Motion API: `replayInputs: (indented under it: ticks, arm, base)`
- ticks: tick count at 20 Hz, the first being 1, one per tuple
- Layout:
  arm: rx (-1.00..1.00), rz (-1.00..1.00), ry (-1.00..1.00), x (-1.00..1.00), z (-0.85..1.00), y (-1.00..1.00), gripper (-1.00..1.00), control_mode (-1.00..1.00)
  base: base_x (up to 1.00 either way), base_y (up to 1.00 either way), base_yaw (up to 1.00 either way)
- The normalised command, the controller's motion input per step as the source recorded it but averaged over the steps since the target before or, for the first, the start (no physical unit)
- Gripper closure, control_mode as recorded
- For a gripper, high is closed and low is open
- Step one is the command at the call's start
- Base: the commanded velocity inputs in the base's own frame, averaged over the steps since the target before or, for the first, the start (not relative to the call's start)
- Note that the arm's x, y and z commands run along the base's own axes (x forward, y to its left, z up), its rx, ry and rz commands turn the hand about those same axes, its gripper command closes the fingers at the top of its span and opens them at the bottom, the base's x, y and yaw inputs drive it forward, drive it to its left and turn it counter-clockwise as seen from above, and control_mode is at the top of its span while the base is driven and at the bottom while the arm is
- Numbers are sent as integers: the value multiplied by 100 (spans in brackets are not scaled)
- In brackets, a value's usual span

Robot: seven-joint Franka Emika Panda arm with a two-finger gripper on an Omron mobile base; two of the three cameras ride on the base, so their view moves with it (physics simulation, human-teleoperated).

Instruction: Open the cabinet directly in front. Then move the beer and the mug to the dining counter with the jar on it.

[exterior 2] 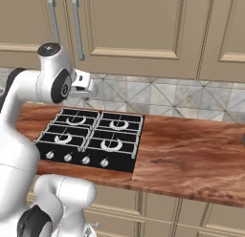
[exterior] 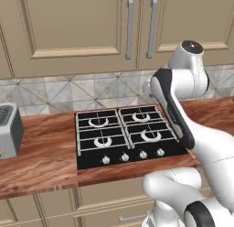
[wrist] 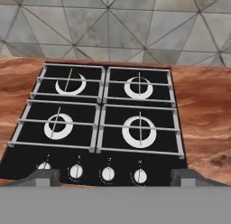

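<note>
the beige wall cabinet with two raised-panel doors (exterior: 82,24) hangs above the black four-burner hob (wrist: 101,119); its vertical silver bar handles (exterior: 130,29) lie up from the wide-open gripper (wrist: 113,177), which faces down.

Both doors of the beige cabinet (exterior 2: 136,30) stand shut (silver bar handles side by side) above the tiled backsplash (exterior 2: 167,95), the black four-burner hob (exterior 2: 91,140) set in the wood worktop (exterior 2: 191,155).
</note>
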Motion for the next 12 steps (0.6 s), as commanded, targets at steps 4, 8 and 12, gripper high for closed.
replayInputs:
  ticks: [4, 8, 12]
  arm:
    - [1, 0, -34, -29, 54, 0, -100, -100]
    - [0, 0, -30, -13, 53, 0, -100, -100]
    - [0, 0, -23, -14, 30, 0, -100, -100]
  base:
    - [0, 0, 0]
    - [0, 0, 0]
    - [0, 0, 0]
